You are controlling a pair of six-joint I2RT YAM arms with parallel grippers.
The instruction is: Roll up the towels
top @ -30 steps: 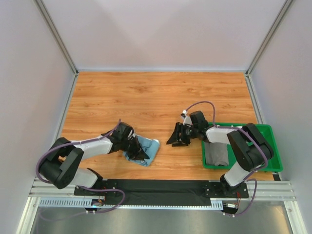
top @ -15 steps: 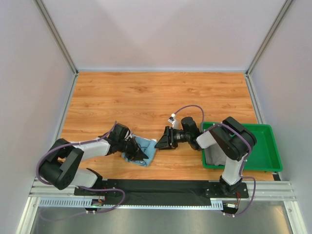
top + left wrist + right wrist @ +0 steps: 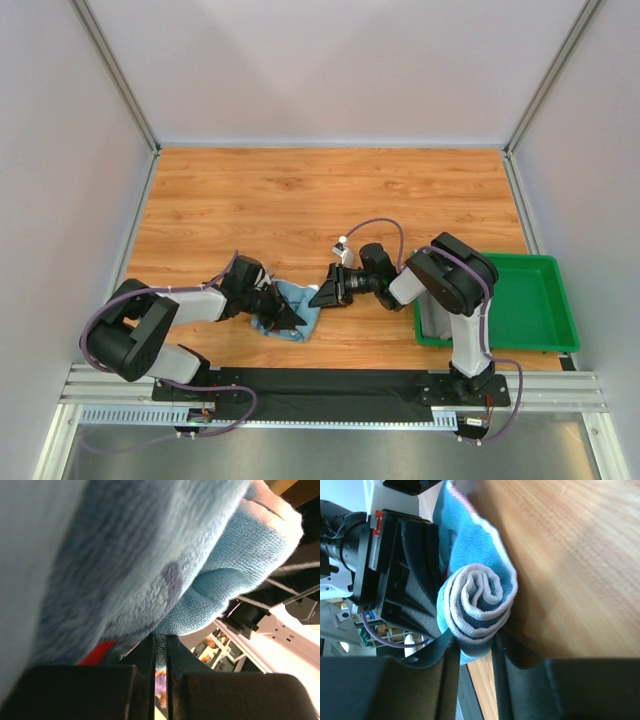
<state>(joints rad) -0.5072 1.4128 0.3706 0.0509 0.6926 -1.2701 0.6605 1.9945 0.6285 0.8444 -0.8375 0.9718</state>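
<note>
**Overhead view.** Green plastic tray at the near right of the wooden desk. It holds one grey towel, which lies in the tray's left end and is partly hidden by the right arm. The rest of the tray floor shows bare green. The light blue towel lies on the desk to the left of the tray, well apart from it, between the two end effectors. The left end effector is on the side of the towel farther from the tray. The right end effector meets the side nearer the tray.

**Left wrist view.** The left end effector has its fingers drawn together to a thin slit, with a fold of the blue cloth pinched in it. A small red mark shows on the towel just above the fingers.

**Right wrist view.** The tray-side end of the towel is wound into a tight spiral of blue and white layers, resting on the desk. The right end effector is partly closed, one finger on each side of the roll's lower edge, and both fingers touch the cloth.
</note>
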